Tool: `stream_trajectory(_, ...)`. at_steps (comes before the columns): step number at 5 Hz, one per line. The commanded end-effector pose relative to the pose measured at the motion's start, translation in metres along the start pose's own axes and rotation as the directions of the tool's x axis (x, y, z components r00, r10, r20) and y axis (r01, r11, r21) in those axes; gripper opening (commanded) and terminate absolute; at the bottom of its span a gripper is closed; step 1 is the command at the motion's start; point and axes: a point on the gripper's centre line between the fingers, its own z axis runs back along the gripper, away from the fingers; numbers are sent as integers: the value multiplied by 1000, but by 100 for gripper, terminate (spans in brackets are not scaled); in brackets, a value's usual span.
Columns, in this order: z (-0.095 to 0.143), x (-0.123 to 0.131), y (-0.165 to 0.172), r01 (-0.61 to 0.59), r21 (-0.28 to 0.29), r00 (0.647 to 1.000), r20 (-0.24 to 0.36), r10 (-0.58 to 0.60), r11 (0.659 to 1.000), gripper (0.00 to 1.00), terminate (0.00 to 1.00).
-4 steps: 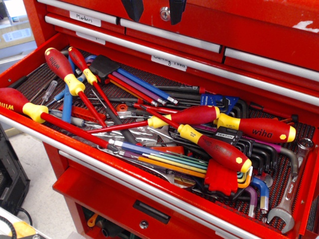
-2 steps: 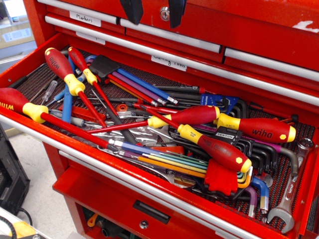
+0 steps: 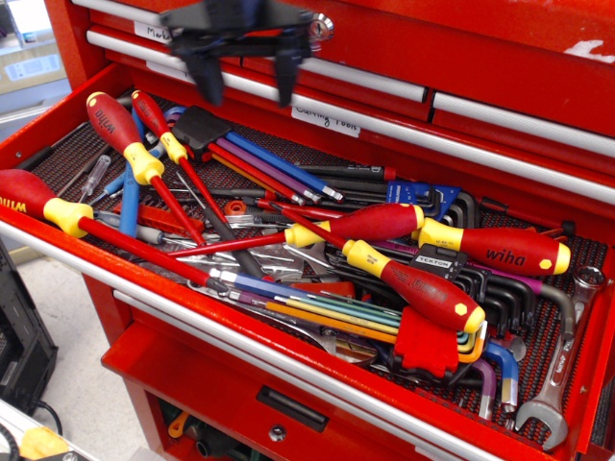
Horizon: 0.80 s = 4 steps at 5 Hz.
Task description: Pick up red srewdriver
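Observation:
The red srewdriver [image 3: 154,117] lies in the open tool drawer at the back left. It has a narrow red handle, a small yellow collar and a thin red shaft running forward-right under other tools. My gripper [image 3: 249,94] is dark and motion-blurred, and hangs above the drawer's back edge, up and to the right of that handle. Its two fingers point down with a wide gap and hold nothing. A thicker red-handled screwdriver [image 3: 113,123] lies just left of the slim one.
The red drawer [image 3: 288,357] is crowded with several fat "wiha" screwdrivers [image 3: 500,252], coloured hex keys [image 3: 317,307], a red hex-key holder [image 3: 426,344] and a wrench [image 3: 562,370]. Closed drawers with labels stand behind the gripper.
The gripper has dropped from the top edge of the view and moved left. It now hangs lower over the drawer's back left.

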Motion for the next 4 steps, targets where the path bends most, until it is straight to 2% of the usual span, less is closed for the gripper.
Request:
stream_trajectory(1,-16,12,24,-51,-62,990,128,59,997,100,0)
stream_trajectory(3,-47,24,45,-91,-120,987,122,106,989,100,0)
stream_trajectory(4,-59,26,50,-123,-115,984,116,136,986,100,0)
